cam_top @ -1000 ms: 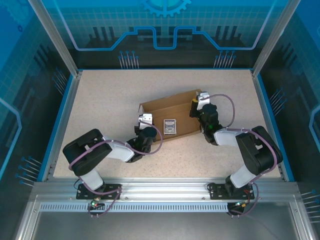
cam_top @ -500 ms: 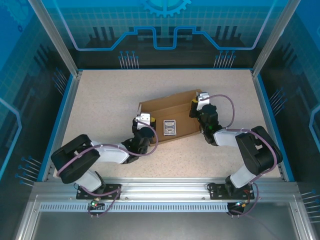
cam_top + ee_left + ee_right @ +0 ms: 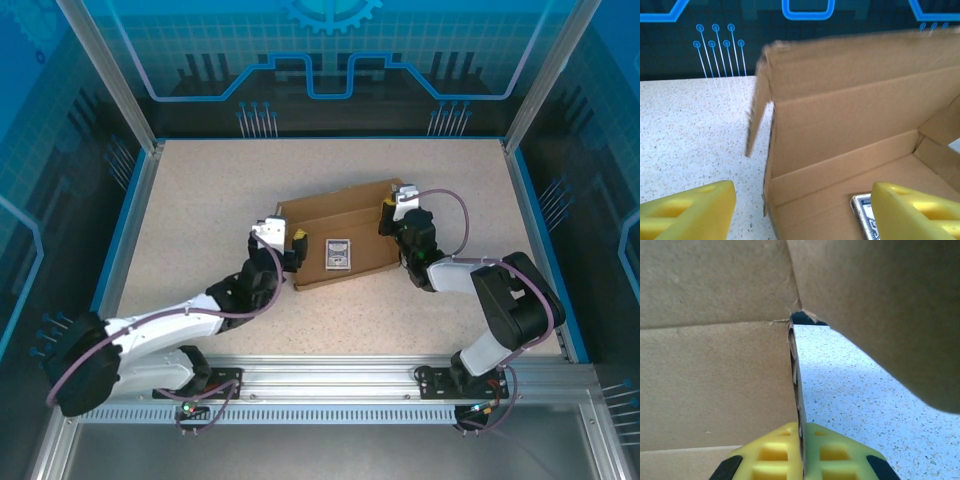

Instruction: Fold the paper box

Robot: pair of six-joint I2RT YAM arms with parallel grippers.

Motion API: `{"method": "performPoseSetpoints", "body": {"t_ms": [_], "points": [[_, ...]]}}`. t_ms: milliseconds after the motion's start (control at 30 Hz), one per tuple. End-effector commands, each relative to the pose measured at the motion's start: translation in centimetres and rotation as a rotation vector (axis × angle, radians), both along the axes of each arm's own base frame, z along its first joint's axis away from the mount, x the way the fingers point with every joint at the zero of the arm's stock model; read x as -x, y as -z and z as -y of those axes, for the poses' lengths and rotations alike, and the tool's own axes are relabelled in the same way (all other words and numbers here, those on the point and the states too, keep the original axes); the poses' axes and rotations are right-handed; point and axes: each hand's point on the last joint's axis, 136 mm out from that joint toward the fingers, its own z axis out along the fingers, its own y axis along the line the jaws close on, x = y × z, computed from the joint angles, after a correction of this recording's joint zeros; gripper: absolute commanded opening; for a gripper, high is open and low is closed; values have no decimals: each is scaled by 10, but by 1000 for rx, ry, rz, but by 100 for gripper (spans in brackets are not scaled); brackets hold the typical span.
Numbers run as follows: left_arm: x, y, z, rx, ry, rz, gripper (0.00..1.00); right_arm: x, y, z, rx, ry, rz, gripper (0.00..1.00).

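Lower centre of the top view, the left gripper [image 3: 802,202] gapes wide astride the paper box [image 3: 350,228]'s left end, holding nothing. The right gripper [image 3: 801,456] pinches its side wall [image 3: 795,375]. Beyond, the lid [image 3: 855,65] stands open; closing likely remains.

card [image 3: 340,254] in paper box [image 3: 350,215]; box between left gripper [image 3: 293,246] and right gripper [image 3: 387,213]

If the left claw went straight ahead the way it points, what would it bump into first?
The left claw would probably meet the paper box first: its open jaws straddle the box's end wall, with the tall back panel straight ahead.
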Motion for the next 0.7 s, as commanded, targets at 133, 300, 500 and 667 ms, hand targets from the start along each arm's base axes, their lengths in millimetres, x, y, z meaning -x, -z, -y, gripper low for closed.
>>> {"method": "performPoseSetpoints", "body": {"t_ms": [133, 300, 500, 667], "points": [[-2, -37, -13, 88, 55, -16, 74, 20, 48, -6, 66, -43, -162, 4], [-10, -40, -25, 105, 49, -51, 74, 20, 49, -6, 75, -44, -165, 4], [-16, -5, -29, 145, 96, -166, 71, 19, 48, -6, 79, -44, -167, 4], [-29, 24, -29, 163, 131, -253, 70, 18, 49, -7, 76, -46, -170, 3]]}}
